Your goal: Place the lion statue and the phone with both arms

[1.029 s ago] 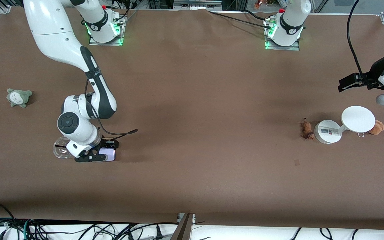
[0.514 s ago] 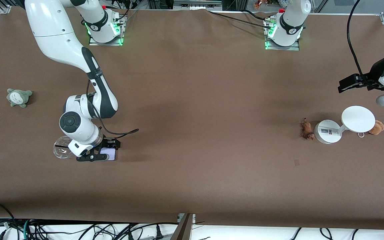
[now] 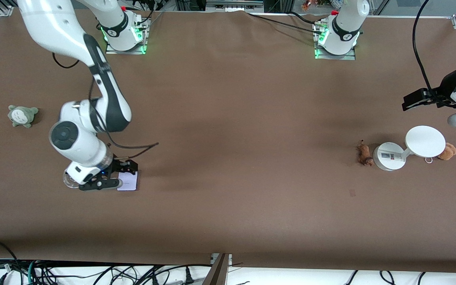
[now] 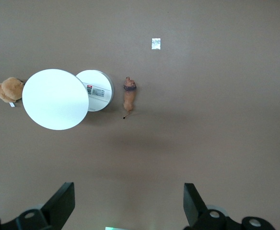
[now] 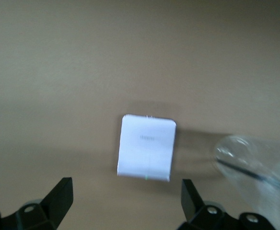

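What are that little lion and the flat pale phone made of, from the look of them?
The lion looks like matte molded plastic or resin: orange-brown, with a dark neck band and a thin stiff tail. The phone looks like smooth plastic or glass: flat, pale, rounded corners. Neither is certain.

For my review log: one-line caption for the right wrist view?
Open right gripper above the flat pale lavender-white phone lying on the table beside a clear plastic cup.

Phone [image 3: 128, 182] beside clear cup [image 3: 70, 181], right arm's end; lion statue [image 3: 364, 154] near stand base [image 3: 387, 156], left arm's end.

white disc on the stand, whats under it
Bare brown table shows around the white round-based stand's disc top, with a tan plush beside it; the area directly beneath is covered.
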You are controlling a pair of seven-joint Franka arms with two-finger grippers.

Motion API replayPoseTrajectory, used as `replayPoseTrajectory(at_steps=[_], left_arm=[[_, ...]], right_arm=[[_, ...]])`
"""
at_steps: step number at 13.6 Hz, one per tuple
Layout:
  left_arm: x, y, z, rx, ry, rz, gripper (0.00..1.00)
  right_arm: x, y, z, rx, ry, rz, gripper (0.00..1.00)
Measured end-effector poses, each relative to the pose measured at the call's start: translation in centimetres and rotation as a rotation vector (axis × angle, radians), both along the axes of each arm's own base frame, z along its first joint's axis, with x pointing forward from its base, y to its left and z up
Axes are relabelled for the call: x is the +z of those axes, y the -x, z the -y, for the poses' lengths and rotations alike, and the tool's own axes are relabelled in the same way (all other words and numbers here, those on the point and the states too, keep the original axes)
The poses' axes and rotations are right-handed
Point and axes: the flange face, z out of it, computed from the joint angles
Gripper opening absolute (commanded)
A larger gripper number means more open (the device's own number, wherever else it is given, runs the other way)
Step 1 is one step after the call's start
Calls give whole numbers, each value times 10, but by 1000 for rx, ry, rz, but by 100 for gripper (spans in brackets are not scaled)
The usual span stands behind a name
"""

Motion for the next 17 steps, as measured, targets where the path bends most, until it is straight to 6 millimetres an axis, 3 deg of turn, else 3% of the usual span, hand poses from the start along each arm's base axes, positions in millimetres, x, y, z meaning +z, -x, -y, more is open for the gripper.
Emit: replayPoseTrajectory(at_steps=[4, 9, 11, 17], left_arm=[[2, -2, -2, 2, 1, 9, 100], [3, -5, -3, 5, 2, 13, 100], [3, -5, -3, 5, 2, 13, 100], [3, -5, -3, 5, 2, 13, 100]], right_arm=[[111, 24, 3, 14, -19, -43, 100], [223, 83, 22, 9, -35, -117, 100], [246, 98, 31, 4, -41, -124, 100], [257, 104, 32, 5, -40, -138, 100]])
